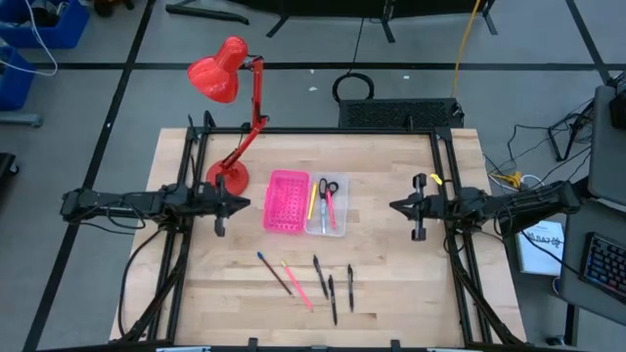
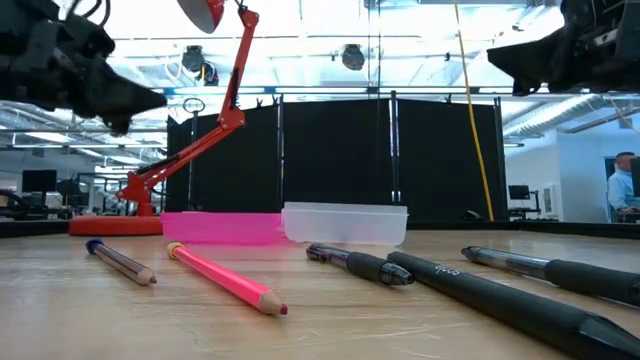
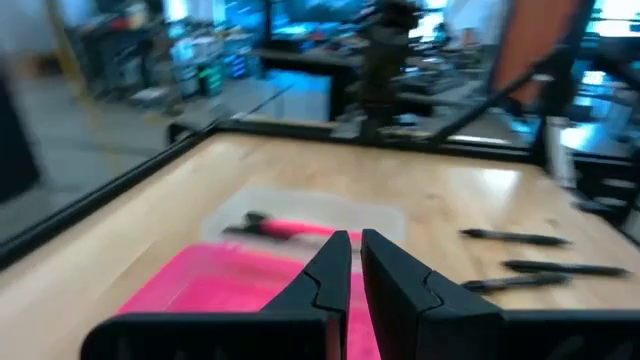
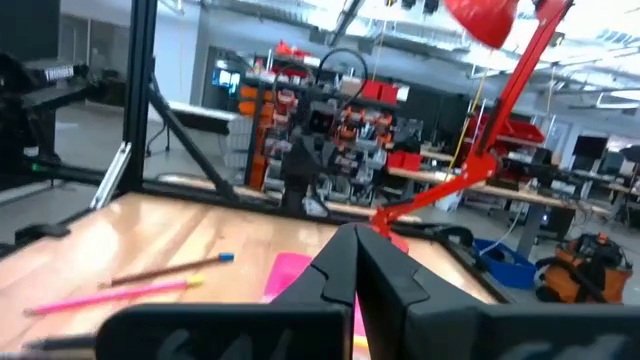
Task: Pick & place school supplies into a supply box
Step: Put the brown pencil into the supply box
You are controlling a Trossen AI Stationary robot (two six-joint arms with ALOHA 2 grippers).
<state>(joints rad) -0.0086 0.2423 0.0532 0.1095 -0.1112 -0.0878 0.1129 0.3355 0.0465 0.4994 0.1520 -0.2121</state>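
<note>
From above, the clear supply box [image 1: 326, 207] sits mid-table, touching the right side of a pink perforated tray [image 1: 285, 201]. Inside the box lie the scissors [image 1: 328, 188], a yellow pencil [image 1: 312, 201] and a pink pen [image 1: 332, 212]. A red desk lamp [image 1: 227, 103] stands at the back left, its base just behind the left arm. The left gripper [image 1: 245, 205] hangs left of the pink tray; the right gripper [image 1: 393, 205] waits well right of the box, with bare wood between. Toward the front edge lie a blue-capped pencil [image 1: 274, 271], a pink pencil [image 1: 296, 285] and three black pens [image 1: 333, 285], all loose with open table around them.

At table height, the blue-capped pencil [image 2: 120, 261] and pink pencil [image 2: 226, 279] lie nearest on the left and the black pens [image 2: 480, 295] on the right. Behind them stand the pink tray [image 2: 220, 228] and the box [image 2: 345, 222], with the lamp [image 2: 190, 130] beyond. Both arms hang high, clear of everything.

From the left wrist, the left gripper [image 3: 355, 262] has its fingers [image 3: 325, 275] nearly together, a thin slit between them, holding nothing. It is poised left of the pink tray [image 3: 215, 295], the box [image 3: 300, 220] just beyond and pens [image 3: 540, 268] off to one side.

From the right wrist, the right gripper [image 4: 355, 265] is closed tight and empty. The pink tray [image 4: 285, 275], the two pencils [image 4: 150, 280] and the lamp [image 4: 490, 130] lie ahead.
</note>
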